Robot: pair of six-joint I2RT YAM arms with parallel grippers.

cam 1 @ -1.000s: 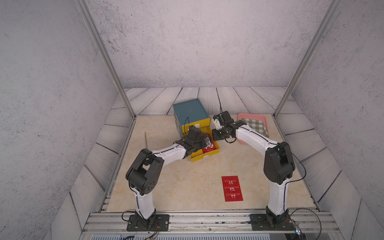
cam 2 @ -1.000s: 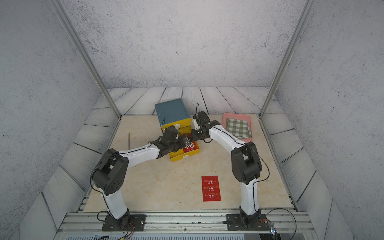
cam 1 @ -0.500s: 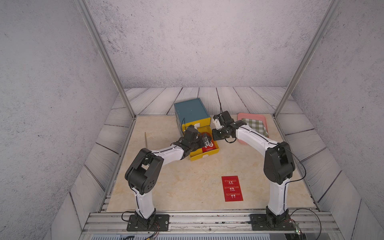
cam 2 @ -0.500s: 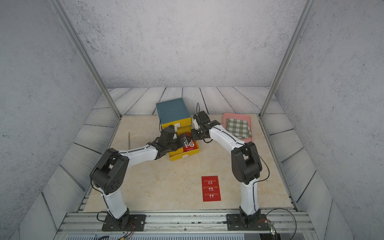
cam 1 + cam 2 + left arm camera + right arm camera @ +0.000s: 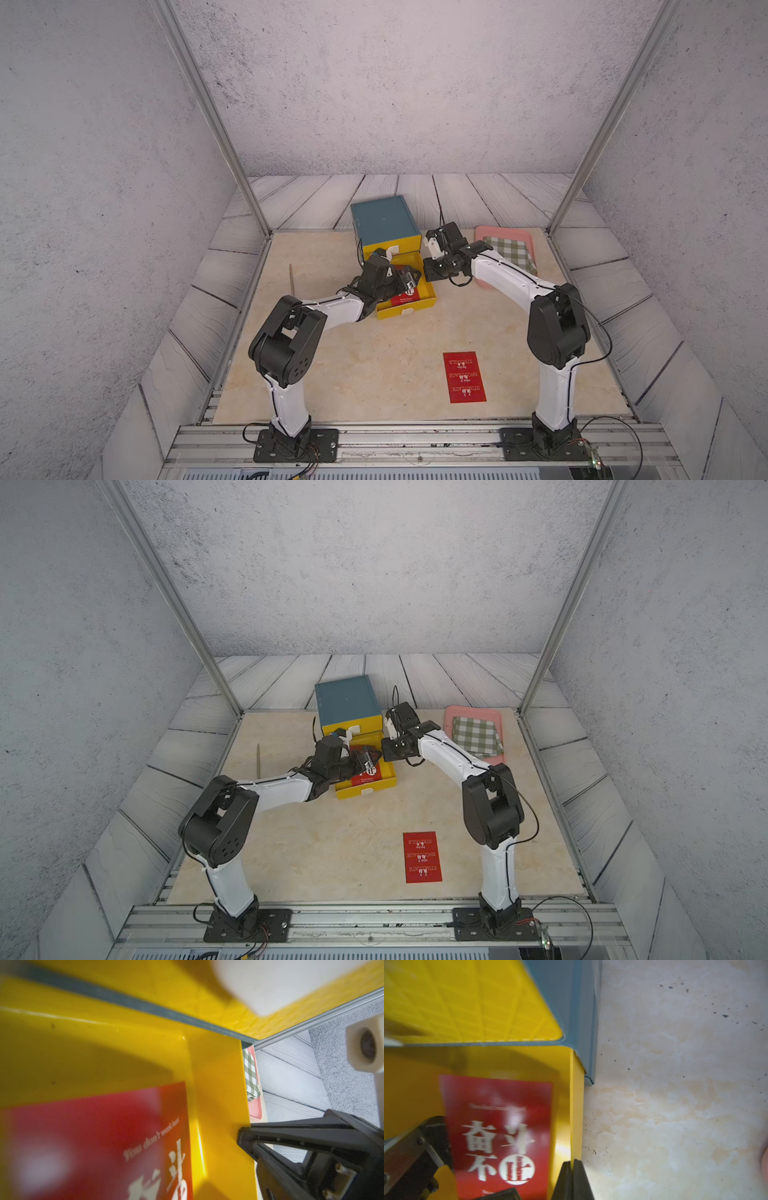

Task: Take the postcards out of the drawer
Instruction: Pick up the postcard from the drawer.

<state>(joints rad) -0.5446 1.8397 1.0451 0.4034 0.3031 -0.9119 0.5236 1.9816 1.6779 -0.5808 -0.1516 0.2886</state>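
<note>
Top views: loose postcard (image 5: 464, 377) lower centre, "ENCOURAGE", "STIMULATE" upside down; 2nd postcard (image 5: 365, 777) in drawer (image 5: 382, 788), mid-frame.
L gripper (image 5: 411, 278): jaws wide apart, over drawer.
L wrist: 2nd postcard (image 5: 99, 1147) lower left, "You don't work hard".
R wrist: R gripper (image 5: 573, 1169) clamped on drawer wall, bottom centre; "奋斗不止".

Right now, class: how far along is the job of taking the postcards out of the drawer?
Done: the yellow drawer is pulled open and one red postcard lies on the table. In hand: the right tool pinches the drawer's side wall; the open left tool hovers close over a postcard inside. Left: lift it out; any beneath it are hidden.
</note>
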